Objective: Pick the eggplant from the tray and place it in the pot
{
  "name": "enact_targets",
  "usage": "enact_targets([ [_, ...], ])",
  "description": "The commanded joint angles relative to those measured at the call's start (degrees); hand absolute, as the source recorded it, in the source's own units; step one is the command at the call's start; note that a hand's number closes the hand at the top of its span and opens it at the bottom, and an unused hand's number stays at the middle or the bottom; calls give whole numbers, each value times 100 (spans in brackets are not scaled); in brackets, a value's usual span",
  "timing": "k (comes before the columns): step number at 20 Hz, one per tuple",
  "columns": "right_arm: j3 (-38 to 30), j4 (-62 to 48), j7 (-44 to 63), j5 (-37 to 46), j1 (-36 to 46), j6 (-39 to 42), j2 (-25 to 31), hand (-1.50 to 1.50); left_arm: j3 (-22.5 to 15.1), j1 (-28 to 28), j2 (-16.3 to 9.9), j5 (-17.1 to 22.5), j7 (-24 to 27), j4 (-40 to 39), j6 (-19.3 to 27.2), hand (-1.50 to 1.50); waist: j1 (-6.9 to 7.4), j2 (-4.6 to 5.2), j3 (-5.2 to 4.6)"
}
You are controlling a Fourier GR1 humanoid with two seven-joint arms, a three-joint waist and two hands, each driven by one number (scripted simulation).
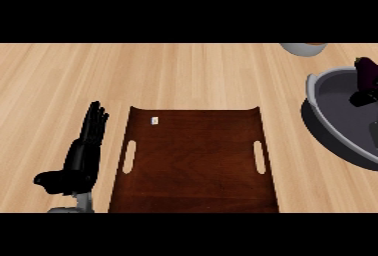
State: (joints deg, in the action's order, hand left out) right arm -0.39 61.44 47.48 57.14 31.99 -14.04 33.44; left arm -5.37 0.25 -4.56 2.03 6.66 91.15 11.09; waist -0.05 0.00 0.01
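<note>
While the left hand (83, 150) rests at the lower left of the head view, just beside the tray's left edge, its fingers stand straight and together, pointing away from the robot, with the thumb stuck out to the side near the wrist; it holds nothing and a bit of grey forearm shows beneath it. At the right edge of the view, over the pot, a small black piece of the right hand (363, 98) shows; too little of it is in view to tell whether its fingers are straight or curled. Just above that black piece is the dark purple eggplant (366, 74), upright over the pot's hollow and cut off by the view's edge; whether the hand grips it cannot be told.

One tray (193, 160) lies on the light wooden bench (177, 75): dark brown wood, with two slot handles, one on each side, and a small pale tag near its far left corner. One grey pot (332, 125) stands well right of the tray, partly out of view. One pale round vessel (303, 48) peeks in at the top edge.
</note>
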Motion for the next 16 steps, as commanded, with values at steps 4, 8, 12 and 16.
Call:
enact_targets([
  [4, -666, -1118, -895, -554, -220, -142, 73, 150, 39, -299, 131, -24, 78, -385, -31, 0, 29, 15, 1],
  [8, -919, -1951, -667, -767, -182, 193, 38, 150, 135, -199, -3, 82, 60, -234, -148, 0, 84, 28, 4],
  [12, -1303, -2326, -1594, -1269, -468, -137, -105, -150, -41, -168, 150, -47, 15, -193, -72, 0, 55, 17, 7],
  [16, -1770, -1810, -2561, -1840, -554, -964, -290, -150, 120, 91, -106, 123, -55, 152, -269, 0, 51, 0, 14],
])
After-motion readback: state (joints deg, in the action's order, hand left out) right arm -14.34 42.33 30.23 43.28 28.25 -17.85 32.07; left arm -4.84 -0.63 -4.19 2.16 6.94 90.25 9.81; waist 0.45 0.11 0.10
